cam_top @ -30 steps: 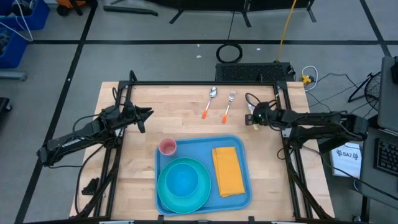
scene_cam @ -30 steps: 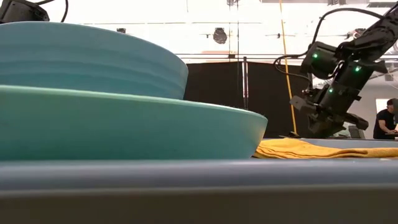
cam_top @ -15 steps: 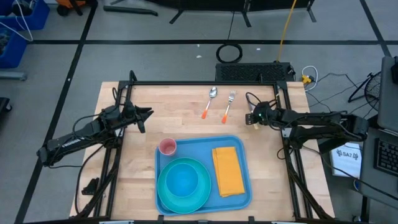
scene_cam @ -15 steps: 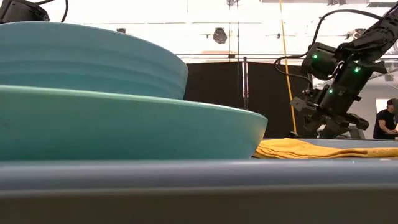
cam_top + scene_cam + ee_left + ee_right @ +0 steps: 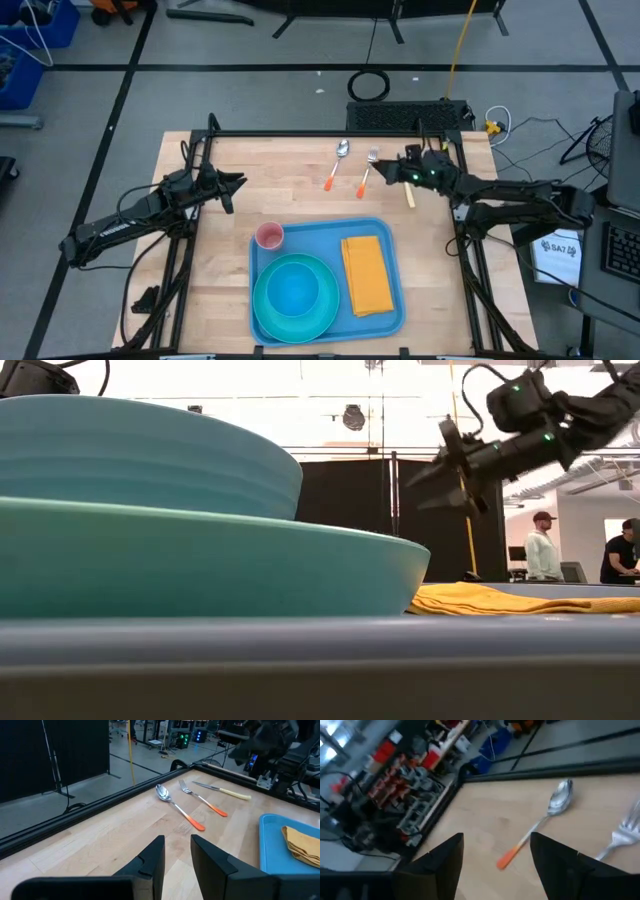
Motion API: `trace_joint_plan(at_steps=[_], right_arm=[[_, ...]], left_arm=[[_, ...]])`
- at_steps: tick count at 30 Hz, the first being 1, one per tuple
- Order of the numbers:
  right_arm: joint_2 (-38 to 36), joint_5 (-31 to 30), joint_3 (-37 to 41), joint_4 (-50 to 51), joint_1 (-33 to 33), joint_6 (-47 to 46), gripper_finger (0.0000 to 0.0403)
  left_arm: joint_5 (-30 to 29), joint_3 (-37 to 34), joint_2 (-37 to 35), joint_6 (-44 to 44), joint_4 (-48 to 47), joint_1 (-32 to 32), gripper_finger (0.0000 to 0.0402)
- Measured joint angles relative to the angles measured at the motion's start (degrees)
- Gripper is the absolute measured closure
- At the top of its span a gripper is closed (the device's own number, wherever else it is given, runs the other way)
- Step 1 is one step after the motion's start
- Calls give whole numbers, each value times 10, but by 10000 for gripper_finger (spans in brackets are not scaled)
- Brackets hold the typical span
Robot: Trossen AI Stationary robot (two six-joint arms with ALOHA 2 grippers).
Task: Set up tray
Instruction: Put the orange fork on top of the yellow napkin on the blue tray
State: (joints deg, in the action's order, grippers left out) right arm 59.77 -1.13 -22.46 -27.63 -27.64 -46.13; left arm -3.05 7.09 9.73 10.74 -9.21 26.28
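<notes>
Workshop floor with taped lines and a cable coil above; pale wooden table (image 5: 220,250) at centre of the high view, framed by black rails. Two people standing in the far right background of the low view.

Step in hand, as judged: cutlery stage of the tray setting. Already laid in the tray (image 5: 392,310), lower centre of the high view: a teal plate (image 5: 262,310) with a bowl (image 5: 295,288) on it at the tray's left half, a yellow-orange napkin (image 5: 367,275) at its right half, a pink cup (image 5: 269,236) at the tray's upper-left corner, whether inside the rim or just off it not clear. Not yet on the tray, upper centre of the table: spoon (image 5: 335,165) and fork (image 5: 366,170), both orange-handled, side by side, and a cream-handled knife (image 5: 408,193) just to their right.

Right gripper (image 5: 392,172) raised off the table beside the fork's head, fingers spread wide and holding nothing; spoon and fork ahead of it in the right wrist view. Left gripper (image 5: 232,180) waiting at centre left, well apart from the cutlery, fingers narrowly parted, nothing between them.

Next move, as judged: descent over one thin handle lying flat on the wood, calling for a low, well-centred pinch without nudging the neighbouring piece.

Tray itself: large, flat, light blue, rectangular with rounded corners and a raised rim; in the low view a blurred blue-grey rim across the bottom of the frame.
</notes>
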Motion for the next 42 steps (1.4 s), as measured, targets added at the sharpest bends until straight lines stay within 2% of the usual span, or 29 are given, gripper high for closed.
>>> trace_joint_plan(at_steps=[2,8,12,15,18,23,32,37,42], right_arm=[[8,12,-44,67,-2,23,191],[95,7,-241,390,-14,113,210],[184,-42,-347,578,-21,148,221],[254,-82,-390,677,-21,143,229],[310,-84,-408,693,-21,129,235],[363,-54,-408,647,-24,112,238],[396,-45,-408,578,-40,75,238],[415,9,-408,543,-41,60,238],[423,13,-408,522,-45,50,239]], left_arm=[[0,0,0,0,0,0,305],[0,0,0,0,0,0,305],[0,0,0,0,0,0,305],[0,0,0,0,0,0,305],[0,0,0,0,0,0,305],[0,0,0,0,0,0,305],[0,0,0,0,0,0,305],[0,0,0,0,0,0,305],[0,0,0,0,0,0,305]])
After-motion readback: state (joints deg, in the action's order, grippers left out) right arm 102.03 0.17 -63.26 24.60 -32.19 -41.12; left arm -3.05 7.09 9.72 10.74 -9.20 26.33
